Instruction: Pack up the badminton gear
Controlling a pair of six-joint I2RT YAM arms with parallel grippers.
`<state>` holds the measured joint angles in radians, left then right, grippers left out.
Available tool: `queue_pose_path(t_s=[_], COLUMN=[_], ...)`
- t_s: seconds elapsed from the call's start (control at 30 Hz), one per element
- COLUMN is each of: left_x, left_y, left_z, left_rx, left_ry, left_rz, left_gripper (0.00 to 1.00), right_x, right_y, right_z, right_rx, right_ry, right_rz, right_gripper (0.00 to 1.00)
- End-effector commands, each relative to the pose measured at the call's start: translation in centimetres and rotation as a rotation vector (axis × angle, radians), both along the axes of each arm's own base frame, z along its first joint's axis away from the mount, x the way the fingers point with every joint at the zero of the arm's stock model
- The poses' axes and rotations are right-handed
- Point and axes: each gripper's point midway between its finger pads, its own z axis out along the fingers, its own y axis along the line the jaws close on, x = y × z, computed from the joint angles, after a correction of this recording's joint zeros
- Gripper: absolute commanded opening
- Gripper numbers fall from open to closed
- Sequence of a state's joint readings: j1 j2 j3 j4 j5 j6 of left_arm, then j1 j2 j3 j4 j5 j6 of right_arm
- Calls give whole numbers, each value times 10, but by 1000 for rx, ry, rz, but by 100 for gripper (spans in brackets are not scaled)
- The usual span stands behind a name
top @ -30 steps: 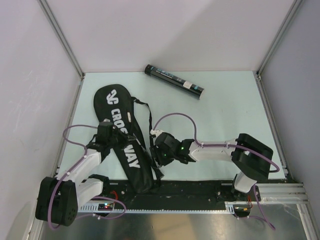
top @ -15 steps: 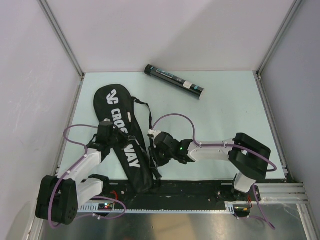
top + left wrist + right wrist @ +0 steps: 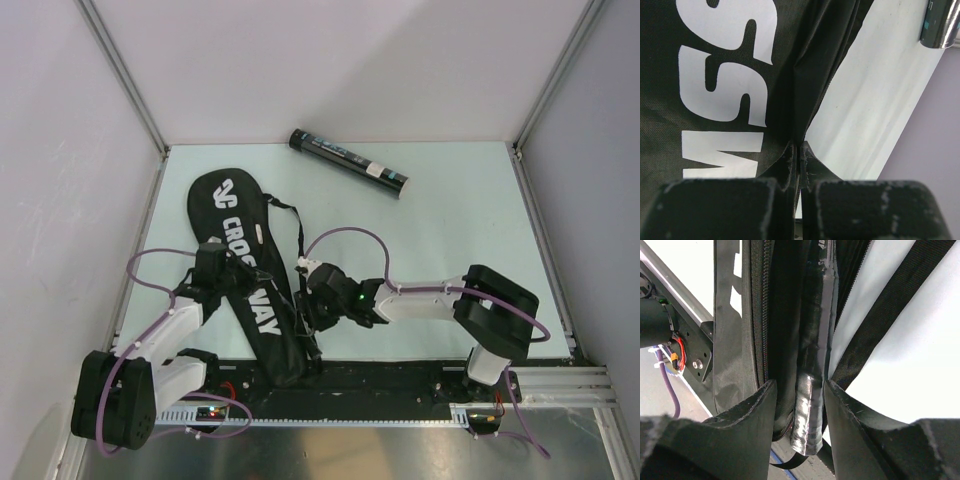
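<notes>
Our left gripper point(image 3: 799, 150) has its jaws pinched together on a fold at the edge of the black bag point(image 3: 715, 100). Our right gripper point(image 3: 800, 390) is the nearer to the racket handle point(image 3: 812, 340), and its jaws stand spread astride it. The handle runs straight out between them beside the zip point(image 3: 757, 315), butt end toward the wrist, so we judge the next move to be closing the jaws on it.

A pale mint tabletop point(image 3: 460, 250) sits boxed in by plain white wall panels point(image 3: 350, 60) on aluminium rails point(image 3: 122, 75); a black strip point(image 3: 400, 376) and brushed metal sheet point(image 3: 350, 450) run along its near edge.
</notes>
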<state>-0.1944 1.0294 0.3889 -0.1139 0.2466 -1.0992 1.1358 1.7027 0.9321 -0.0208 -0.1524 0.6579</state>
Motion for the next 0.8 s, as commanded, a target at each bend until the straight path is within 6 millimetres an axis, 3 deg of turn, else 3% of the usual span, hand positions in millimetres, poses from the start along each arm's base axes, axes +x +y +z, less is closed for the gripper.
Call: queue_pose_path(t_s=[0.0, 0.2, 0.43, 0.77], left_x=[9, 8, 8, 9], left_y=[-5, -6, -5, -7], left_z=[15, 15, 15, 13], left_rx=[-18, -21, -15, -17], left_ry=[-70, -72, -80, -77], left_rz=[-9, -6, 0, 0], left_gripper=[0, 0, 0, 0], right_x=[0, -15, -27, -18], right_y=[6, 25, 36, 29], right_z=[7, 19, 35, 27], right_rx=[39, 134, 247, 202], right_ry=[18, 89, 136, 57], right_rz=[10, 44, 78, 47], right_gripper=[46, 41, 54, 71])
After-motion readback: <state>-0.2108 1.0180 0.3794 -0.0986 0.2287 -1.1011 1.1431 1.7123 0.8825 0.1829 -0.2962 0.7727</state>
